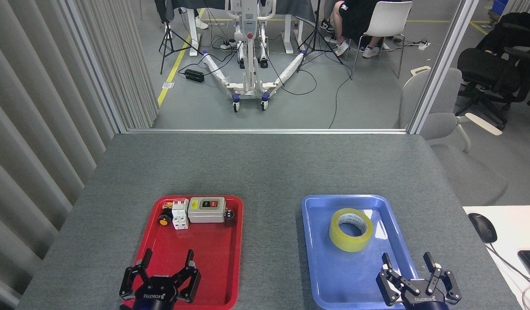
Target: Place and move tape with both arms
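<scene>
The tape [351,230] lies flat in the far half of the blue tray [316,258] on the grey desk [265,168], its core hole facing up, tipped slightly toward the viewer. The right gripper [407,260] hovers over the tray's near right corner, jaws spread and empty, apart from the roll. The left gripper [168,257], jaws likewise spread, hangs over the red tray [221,275].

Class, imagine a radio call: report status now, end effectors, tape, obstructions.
Left end effector open, empty. Right end effector open, short of tape. Tape flat in blue tray. Nothing between.
</scene>
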`<state>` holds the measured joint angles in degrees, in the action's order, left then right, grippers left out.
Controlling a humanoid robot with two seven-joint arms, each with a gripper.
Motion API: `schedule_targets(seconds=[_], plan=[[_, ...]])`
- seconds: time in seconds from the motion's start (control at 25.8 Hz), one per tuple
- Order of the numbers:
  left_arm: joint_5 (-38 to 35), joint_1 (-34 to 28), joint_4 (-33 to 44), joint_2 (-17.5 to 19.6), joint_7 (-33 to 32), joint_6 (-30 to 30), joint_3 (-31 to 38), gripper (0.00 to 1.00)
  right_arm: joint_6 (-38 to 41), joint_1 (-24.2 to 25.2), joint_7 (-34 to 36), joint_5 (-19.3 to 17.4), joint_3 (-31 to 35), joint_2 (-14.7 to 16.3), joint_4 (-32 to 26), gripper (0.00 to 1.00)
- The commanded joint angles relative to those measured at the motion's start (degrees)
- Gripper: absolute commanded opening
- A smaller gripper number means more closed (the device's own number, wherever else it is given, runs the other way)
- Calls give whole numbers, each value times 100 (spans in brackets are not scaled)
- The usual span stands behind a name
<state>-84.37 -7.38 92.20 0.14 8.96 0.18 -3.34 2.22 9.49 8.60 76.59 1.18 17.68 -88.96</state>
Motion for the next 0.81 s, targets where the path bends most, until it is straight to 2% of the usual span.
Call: schedule_targets(seconds=[0.0, 0.77], plan=[[0, 0, 0, -5, 1, -9, 0, 100, -29, -9, 1, -30, 5, 8, -8, 99], [0, 0, 0, 3, 1, -18, 0, 100, 7, -9, 1, -39, -22, 25, 1, 99]])
